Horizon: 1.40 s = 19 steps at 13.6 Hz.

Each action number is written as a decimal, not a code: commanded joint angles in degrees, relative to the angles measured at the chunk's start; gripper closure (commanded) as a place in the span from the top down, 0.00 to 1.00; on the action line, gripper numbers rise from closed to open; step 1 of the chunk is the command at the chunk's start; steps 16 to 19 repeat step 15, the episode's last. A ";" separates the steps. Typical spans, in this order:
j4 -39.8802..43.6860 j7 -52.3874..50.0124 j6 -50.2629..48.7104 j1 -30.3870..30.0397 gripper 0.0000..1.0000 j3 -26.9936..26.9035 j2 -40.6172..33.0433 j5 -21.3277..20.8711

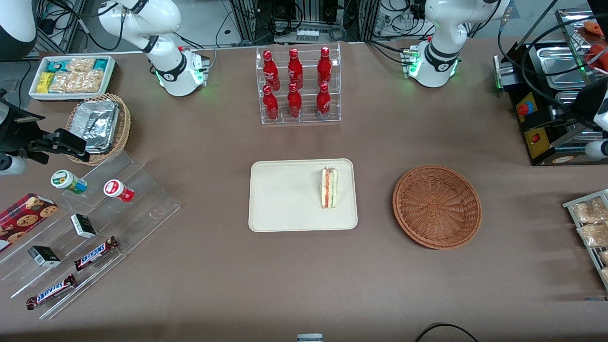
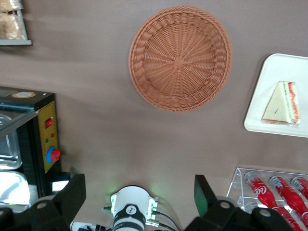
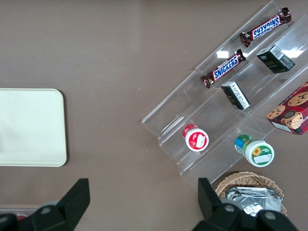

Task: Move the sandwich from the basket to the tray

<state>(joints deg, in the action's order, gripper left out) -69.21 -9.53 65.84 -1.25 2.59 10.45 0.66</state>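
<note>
The sandwich (image 1: pixel 329 187) is lying on the tray (image 1: pixel 285 199), toward the tray's edge that faces the basket (image 1: pixel 437 206), its red and green filling showing along the cut edge. In the left wrist view the sandwich (image 2: pixel 282 103) is showing as a pale wedge resting flat on the tray (image 2: pixel 274 72).

The basket is sitting on the brown table (image 1: pixel 304 275), beside the tray and toward the working arm's end; its woven bottom (image 2: pixel 180 57) is holding nothing.

The jaws of the left gripper (image 2: pixel 139 195) are standing wide apart, holding nothing; two dark fingers (image 2: pixel 72 195) are framing the arm's own white base. The gripper is hanging high above the table, well apart from the sandwich, with bare table lying between it and the tray's near corner in the wrist view. In the front view the gripper shows at the right edge.

A clear rack of red bottles (image 1: pixel 297 85) is standing farther from the front camera than the tray.
</note>
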 commanded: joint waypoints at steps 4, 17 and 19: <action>-4.87 -0.57 -0.46 -0.50 0.99 1.28 -3.94 -1.53; -25.28 -0.40 15.10 -0.59 0.99 1.28 -14.76 -1.53; -25.28 -0.40 15.10 -0.59 0.99 1.28 -14.76 -1.53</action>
